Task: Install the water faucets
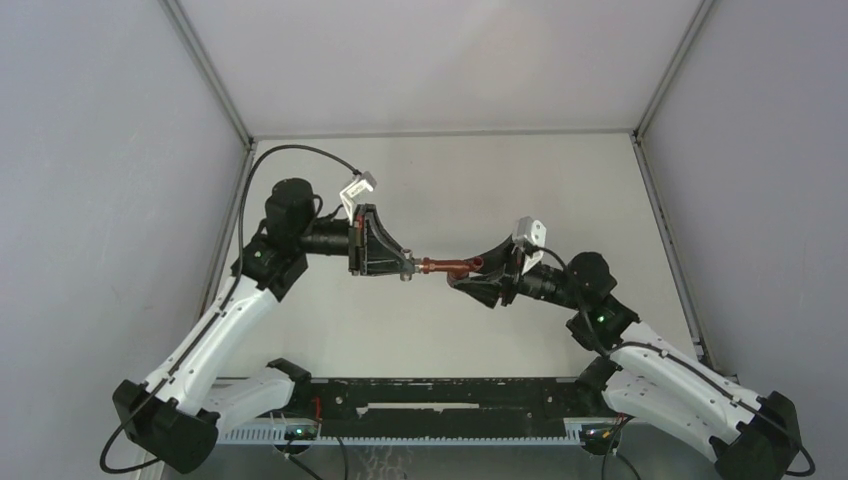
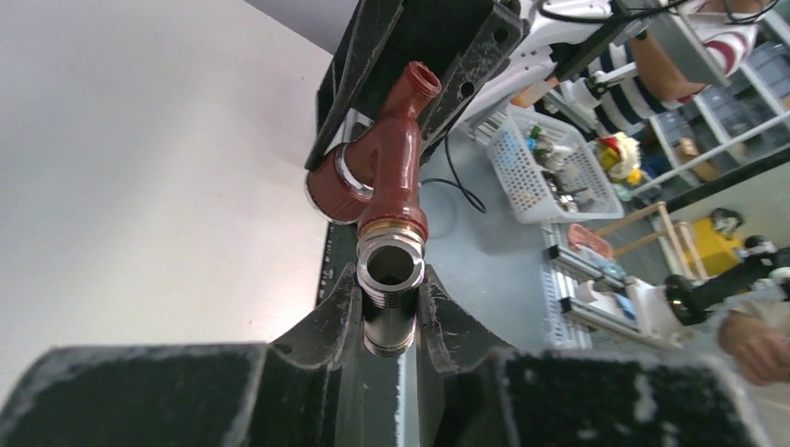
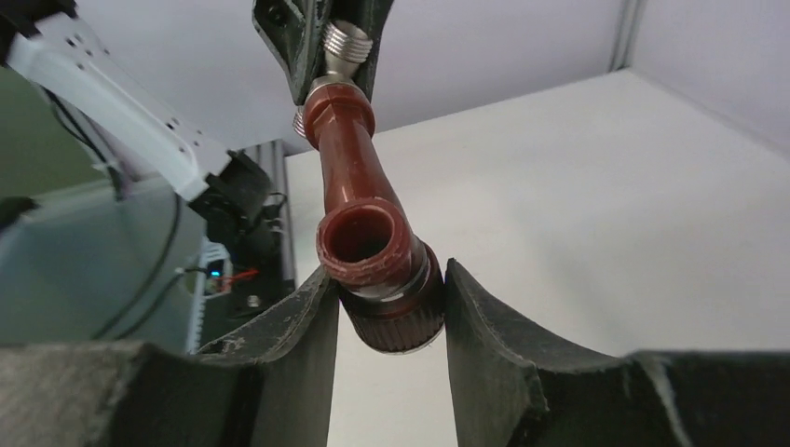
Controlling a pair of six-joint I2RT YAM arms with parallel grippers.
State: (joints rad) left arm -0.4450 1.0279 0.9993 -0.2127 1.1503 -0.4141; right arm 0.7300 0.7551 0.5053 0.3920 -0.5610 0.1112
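A reddish-brown water faucet [image 1: 447, 266] hangs in mid-air between the two arms, above the white table [image 1: 450, 180]. Its pipe end meets a silvery threaded metal fitting [image 2: 391, 279], and my left gripper [image 2: 391, 321] is shut on that fitting. In the right wrist view the faucet [image 3: 354, 186] runs up to the fitting [image 3: 347, 39]. My right gripper [image 3: 391, 317] has a finger pressed against each side of the ribbed knob [image 3: 399, 321]. From above, the left gripper [image 1: 406, 270] and the right gripper [image 1: 472, 272] face each other along the faucet.
A black rail [image 1: 440, 400] runs along the near table edge between the arm bases. Grey walls [image 1: 100, 150] enclose the table on three sides. A white basket [image 2: 559, 168] of small parts and a person [image 2: 708, 37] are off the table in front.
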